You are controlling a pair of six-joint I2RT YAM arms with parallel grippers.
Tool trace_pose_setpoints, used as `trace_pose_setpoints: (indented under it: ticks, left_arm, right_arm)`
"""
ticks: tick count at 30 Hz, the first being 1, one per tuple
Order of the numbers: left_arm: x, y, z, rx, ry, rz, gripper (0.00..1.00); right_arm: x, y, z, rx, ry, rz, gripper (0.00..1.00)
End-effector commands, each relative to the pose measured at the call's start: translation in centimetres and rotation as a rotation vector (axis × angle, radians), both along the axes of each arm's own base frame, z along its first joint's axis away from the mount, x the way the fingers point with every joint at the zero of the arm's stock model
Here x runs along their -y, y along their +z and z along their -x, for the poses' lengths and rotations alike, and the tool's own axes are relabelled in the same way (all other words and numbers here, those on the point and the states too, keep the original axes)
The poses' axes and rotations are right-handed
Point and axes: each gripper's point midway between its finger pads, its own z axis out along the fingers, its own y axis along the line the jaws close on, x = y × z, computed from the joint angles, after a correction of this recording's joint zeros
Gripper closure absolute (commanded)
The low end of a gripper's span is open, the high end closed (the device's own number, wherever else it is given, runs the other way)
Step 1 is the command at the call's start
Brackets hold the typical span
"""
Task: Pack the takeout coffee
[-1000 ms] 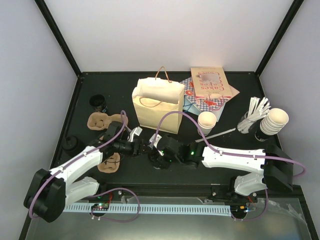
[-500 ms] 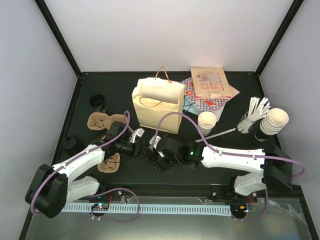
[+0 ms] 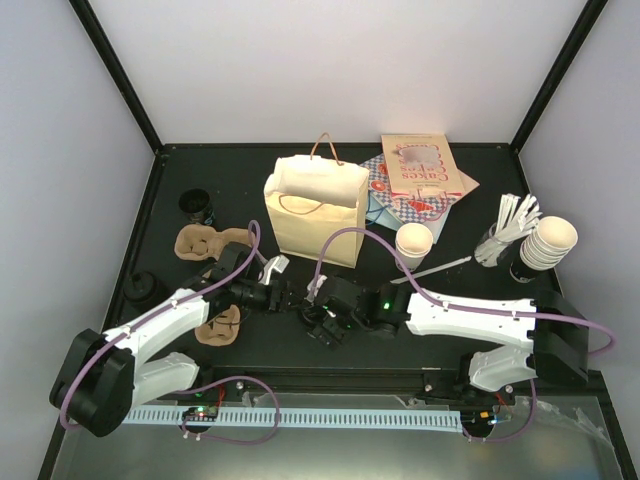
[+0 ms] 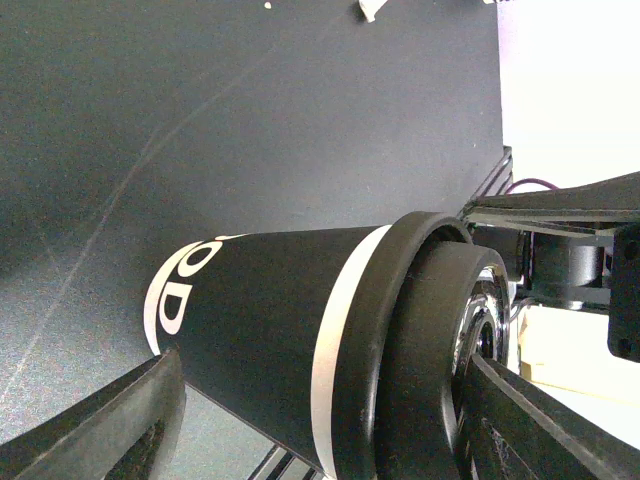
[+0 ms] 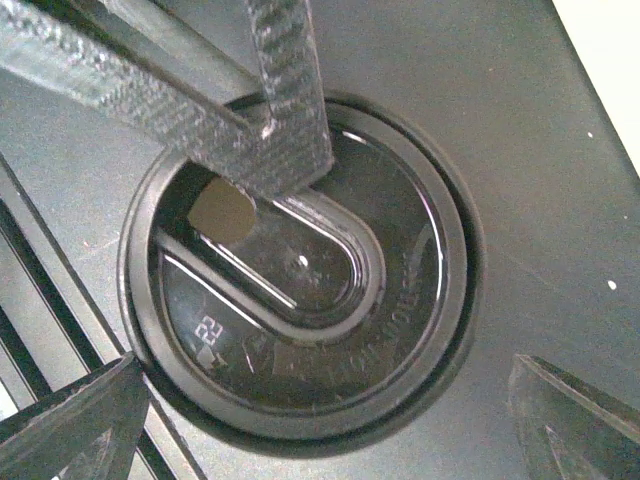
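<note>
The takeout coffee (image 4: 260,330) is a black cup with white lettering, a white band and a black lid (image 5: 320,330). It sits between the two arms near the table's front middle, below the tan paper bag (image 3: 315,215). My left gripper (image 4: 325,365) reaches in from the left and is shut on the cup end to end. One finger (image 5: 285,110) lies across the lid and the other finger (image 4: 110,420) sits at the cup's base. My right gripper (image 5: 325,365) hangs above the lid, jaws wide open on either side and touching nothing. In the top view the left gripper (image 3: 283,296) and right gripper (image 3: 322,322) nearly meet.
A lidless cream cup (image 3: 414,242) stands right of the bag, and stacked cups (image 3: 550,243) and a stirrer holder (image 3: 505,235) are at far right. Brown carriers (image 3: 205,243) lie at left, near dark cups (image 3: 196,205). Printed paper bags (image 3: 420,175) lie behind. The table's front rail is close.
My right gripper's jaws have spread wide apart and it has shifted slightly toward the front. The left gripper has hardly moved.
</note>
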Motion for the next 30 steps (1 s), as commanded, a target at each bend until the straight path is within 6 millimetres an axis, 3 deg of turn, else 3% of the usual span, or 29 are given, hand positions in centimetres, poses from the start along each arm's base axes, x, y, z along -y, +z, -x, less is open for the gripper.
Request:
trace_pose_setpoints:
  ticks: [1,21,30]
  left_arm:
    - [-0.6,-0.9,-0.2,-0.006,0.022,-0.071,0.22]
    - [-0.4,-0.7,-0.1,-0.006,0.018,-0.066,0.23]
    - [-0.3,-0.6,-0.2,-0.003,0.017,-0.065,0.23]
  right_arm:
    - [1.6,0.7,-0.5,0.02,-0.054,0.028,0.0]
    - [1.6,-0.1,-0.8,0.025,-0.055,0.066,0.1]
    - [0.6,1.9,-1.0,0.039,-0.034,0.008,0.06]
